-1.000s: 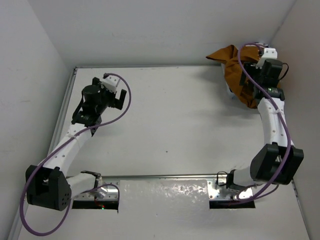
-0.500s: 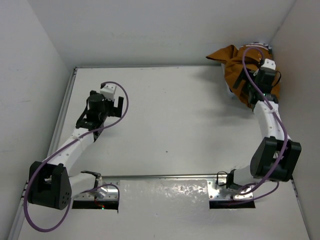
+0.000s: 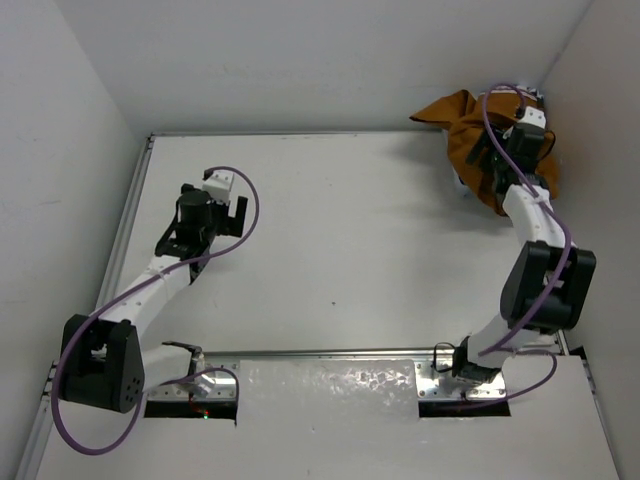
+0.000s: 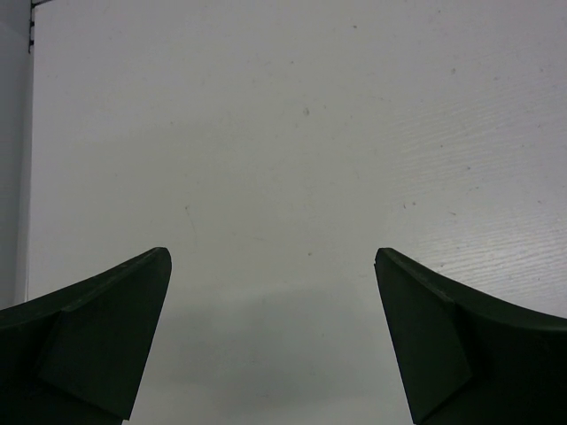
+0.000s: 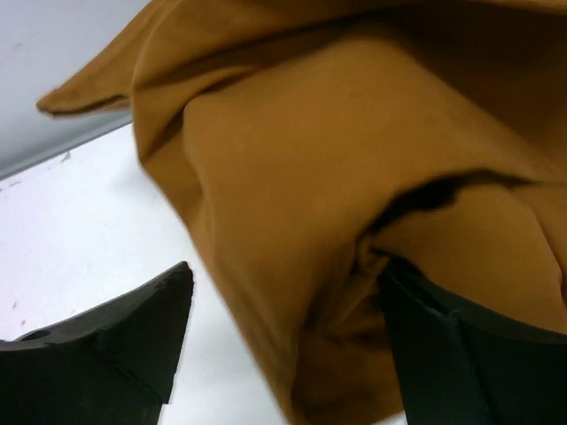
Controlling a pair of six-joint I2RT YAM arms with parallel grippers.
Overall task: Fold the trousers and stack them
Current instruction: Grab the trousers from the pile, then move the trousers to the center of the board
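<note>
Mustard trousers (image 3: 465, 128) lay bunched in the far right corner of the white surface (image 3: 350, 230), against the walls. My right pincer (image 5: 282, 270) was spread apart at the heap, a fold of cloth between its fingers, not clamped. My left pincer (image 4: 270, 261) was also apart, over the surface's left side, well away from the trousers.

- I find the top view bright and evenly lit from above; the white table (image 3: 350, 240) carries only faint, soft-edged shadows beside the arms.
- The metal strip (image 3: 340, 378) at the near edge shows speckled glare.
- In the left wrist view the table surface is sharp, with a pale shadow low in the centre. The left gripper (image 4: 272, 257) renders near-black, with little surface detail.
- In the right wrist view the trousers (image 5: 292, 177) look soft and slightly out of focus. One fold holds a deep shadow.
</note>
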